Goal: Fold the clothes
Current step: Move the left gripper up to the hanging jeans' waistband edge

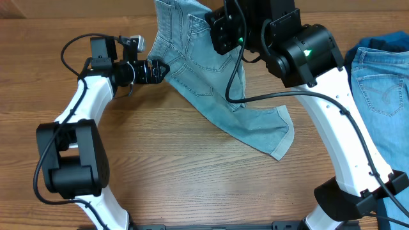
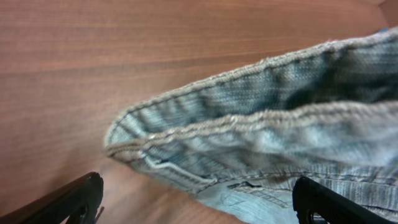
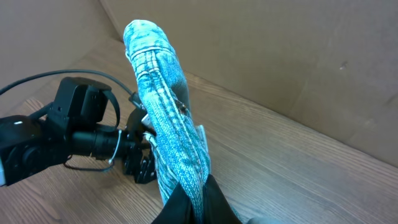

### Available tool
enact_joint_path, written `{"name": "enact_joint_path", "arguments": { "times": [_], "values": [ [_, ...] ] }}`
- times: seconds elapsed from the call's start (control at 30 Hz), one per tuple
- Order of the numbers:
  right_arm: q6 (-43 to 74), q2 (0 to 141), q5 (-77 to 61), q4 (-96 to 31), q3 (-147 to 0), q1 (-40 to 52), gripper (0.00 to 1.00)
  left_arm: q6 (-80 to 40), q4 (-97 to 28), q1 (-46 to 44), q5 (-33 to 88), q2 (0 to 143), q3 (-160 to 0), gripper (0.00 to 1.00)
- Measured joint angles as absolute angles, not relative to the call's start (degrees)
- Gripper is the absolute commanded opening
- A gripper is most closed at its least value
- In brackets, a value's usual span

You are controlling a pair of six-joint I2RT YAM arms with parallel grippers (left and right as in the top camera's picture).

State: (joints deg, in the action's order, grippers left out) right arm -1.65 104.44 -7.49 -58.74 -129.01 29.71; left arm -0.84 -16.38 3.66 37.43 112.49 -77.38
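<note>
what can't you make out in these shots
Right wrist: right claw mostly cut off by bottom edge.
Overhead: that claw hidden under its arm; shorts and jeans cut by edges.
Left wrist: shorts blurred close up; unclear whether left claw touches them.

**Item 1:** denim shorts, pale washed blue, knee-length, with thick tan-stitched seams. The back faces up and a plain patch pocket shows. The waist end is raised off the wood at the middle of the far edge. The cloth slopes down from there, and one leg lies flat near the tabletop's centre, its cuff toward the right.

**Item 2:** light-blue jeans, lying flat at the right edge, back pocket up.

**Item 3:** darker blue garment, at the far right corner, touching the jeans.
</note>
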Motion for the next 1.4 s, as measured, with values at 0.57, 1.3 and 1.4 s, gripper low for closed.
{"name": "enact_joint_path", "arguments": {
  "times": [0.57,1.3,1.4],
  "values": [
    [-1.67,104.44,-12.05,-58.00,-129.01,29.71,0.04,-1.30,-2.83,3.84,48.34,116.71,-77.41,0.13],
    [-1.67,104.42,-12.93,-59.61,-129.01,29.89,0.04,3.53,4.38,8.25,49.58,116.71,-77.41,1.00],
    [-1.65,104.42,-13.23,-59.59,-129.01,30.68,0.04,6.90,6.28,6.22,47.33,116.71,-77.41,1.00]
  ]
}}
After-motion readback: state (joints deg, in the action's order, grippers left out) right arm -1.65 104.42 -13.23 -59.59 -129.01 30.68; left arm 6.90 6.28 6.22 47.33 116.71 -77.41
